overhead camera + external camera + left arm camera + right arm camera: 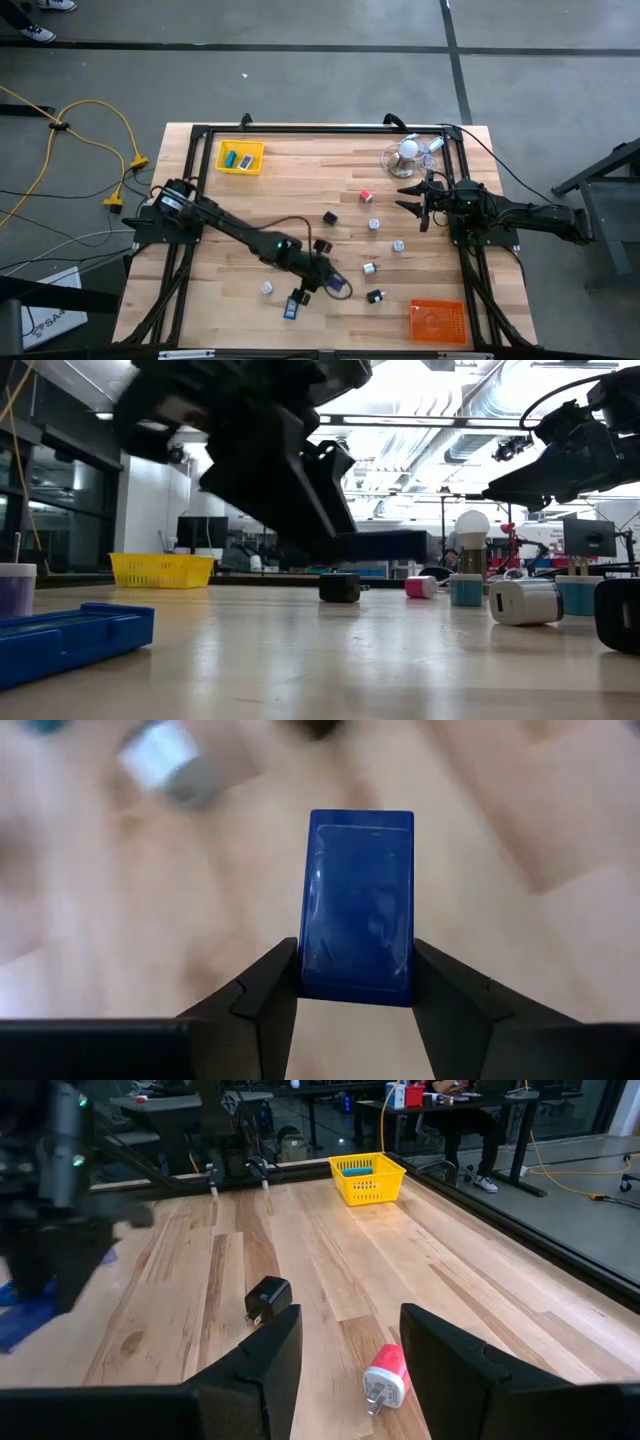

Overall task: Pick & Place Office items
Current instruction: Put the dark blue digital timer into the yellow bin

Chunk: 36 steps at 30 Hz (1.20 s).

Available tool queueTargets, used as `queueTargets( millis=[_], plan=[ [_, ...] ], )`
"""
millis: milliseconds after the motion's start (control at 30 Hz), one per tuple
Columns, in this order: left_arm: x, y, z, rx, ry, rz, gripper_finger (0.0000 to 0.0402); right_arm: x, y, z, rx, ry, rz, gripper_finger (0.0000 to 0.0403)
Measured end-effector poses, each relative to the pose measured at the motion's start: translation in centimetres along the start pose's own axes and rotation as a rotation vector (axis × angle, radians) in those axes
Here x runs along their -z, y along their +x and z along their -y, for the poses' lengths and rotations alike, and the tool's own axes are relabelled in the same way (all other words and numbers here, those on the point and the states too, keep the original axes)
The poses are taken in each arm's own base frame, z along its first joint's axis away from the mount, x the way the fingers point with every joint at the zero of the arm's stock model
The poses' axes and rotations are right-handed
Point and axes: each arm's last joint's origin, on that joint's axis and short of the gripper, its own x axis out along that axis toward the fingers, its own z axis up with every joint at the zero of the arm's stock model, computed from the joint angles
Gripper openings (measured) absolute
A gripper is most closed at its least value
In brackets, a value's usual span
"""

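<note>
I've got the left arm stretched from its base at the table's 9 o'clock edge diagonally toward 6 o'clock, wrist low. Left gripper (355,982) is partly closed on a blue block (360,908) — both fingers (268,988) pressing its long sides near one end, the rest sticking out ahead. In the high view the same blue block (292,306) sits at about 6 o'clock, just at the gripper tip; I can't tell whether it's lifted or resting on the table (300,180).

The right arm comes in from the 3 o'clock edge, elbow out past the table, its gripper (413,200) pointing toward centre at roughly 2 o'clock. Its jaws stand apart with nothing between them, hovering above the wood; past them I see a red-and-white plug (385,1377) and a black adapter (266,1299) lying on the table.

Other items are scattered mid-table — the red piece (366,196) near 1 o'clock, black bits (330,217) at centre, silver-white bits (398,244) toward 4 o'clock, one more white piece (267,288) at 7 o'clock.

Yellow tray (240,157) at 11 o'clock holds a blue and a teal piece. Orange tray (438,321) at 5 o'clock. White ball with wire tangle (409,152) at 1 o'clock.
</note>
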Motion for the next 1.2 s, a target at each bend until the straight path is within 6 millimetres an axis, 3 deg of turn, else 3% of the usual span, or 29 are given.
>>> queueTargets(
  millis=[500, 733, 933, 1200],
  plan=[
    [2.1, -4.9, -10.8, -0.167, -0.361, -0.138, 0.0159, 0.0, 0.0, 0.0, 0.000, 0.000, 0.001, 0.0158],
    [4.1, -7.5, -14.5, -0.247, -0.514, -0.152, 0.0159, 0.0, 0.0, 0.0, 0.000, 0.000, 0.001, 0.0158],
    [7.3, -10.6, -15.8, -0.349, -0.680, -0.138, 0.0159, 0.0, 0.0, 0.0, 0.000, 0.000, 0.001, 0.0158],
    [11.0, -15.3, -15.3, -0.560, -0.867, -0.119, 0.0159, 0.0, 0.0, 0.0, -0.001, 0.000, 0.000, 0.0158]
  ],
)
